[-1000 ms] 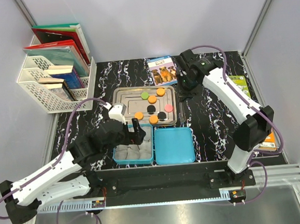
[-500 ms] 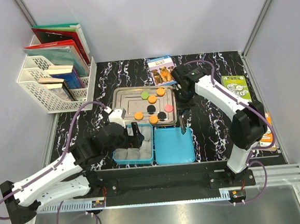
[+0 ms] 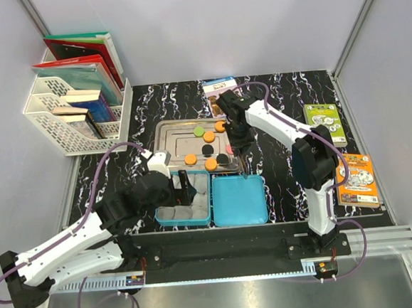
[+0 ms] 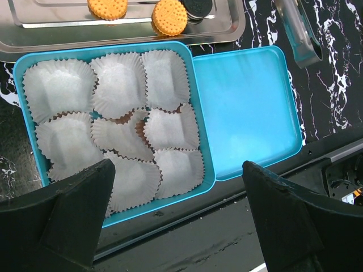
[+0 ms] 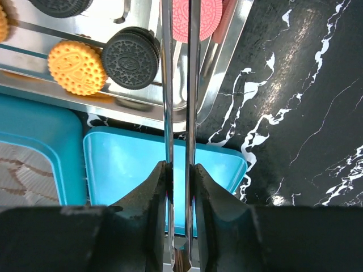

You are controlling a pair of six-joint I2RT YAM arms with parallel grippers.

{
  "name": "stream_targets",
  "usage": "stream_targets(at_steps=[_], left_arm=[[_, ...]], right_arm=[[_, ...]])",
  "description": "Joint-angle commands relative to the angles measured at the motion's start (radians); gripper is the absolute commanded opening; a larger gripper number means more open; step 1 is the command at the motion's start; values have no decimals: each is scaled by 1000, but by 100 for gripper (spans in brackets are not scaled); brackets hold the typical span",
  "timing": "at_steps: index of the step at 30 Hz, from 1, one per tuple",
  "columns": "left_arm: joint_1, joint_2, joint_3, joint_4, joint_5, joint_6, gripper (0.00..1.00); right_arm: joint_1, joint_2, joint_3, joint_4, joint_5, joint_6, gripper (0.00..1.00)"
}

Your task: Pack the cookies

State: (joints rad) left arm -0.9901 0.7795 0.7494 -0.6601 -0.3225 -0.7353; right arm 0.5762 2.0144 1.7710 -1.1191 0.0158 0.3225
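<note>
While my right pincer (image 5: 178, 170) grips the steel tongs (image 5: 193, 68), blades reaching over the tray (image 5: 224, 62) toward the pink cookie (image 5: 207, 17) at the frame's top, the cookies (image 3: 209, 136) lie on that tray and the paper cups (image 4: 116, 85) of the blue box (image 4: 204, 133) sit unfilled, so I judge picking is in hand. Next: straddle one disc, squeeze. Tong tips are cut off; my left pincer (image 4: 178, 198) hangs open above the cups.

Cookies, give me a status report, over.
Left gripper open above the cup-lined box. Right gripper shut on tongs. Cookies all on the tray, none packed.
</note>
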Motion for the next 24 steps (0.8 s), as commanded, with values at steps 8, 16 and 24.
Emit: stream_targets(at_steps=[8, 16, 24], left_arm=[[1, 7, -10, 14, -33, -13, 99], [2, 43, -15, 27, -27, -15, 99], [1, 70, -12, 43, -10, -12, 99]], right_arm=[[51, -58, -68, 1, -8, -33, 38], [125, -206, -240, 24, -23, 24, 41], [125, -235, -263, 41, 15, 33, 41]])
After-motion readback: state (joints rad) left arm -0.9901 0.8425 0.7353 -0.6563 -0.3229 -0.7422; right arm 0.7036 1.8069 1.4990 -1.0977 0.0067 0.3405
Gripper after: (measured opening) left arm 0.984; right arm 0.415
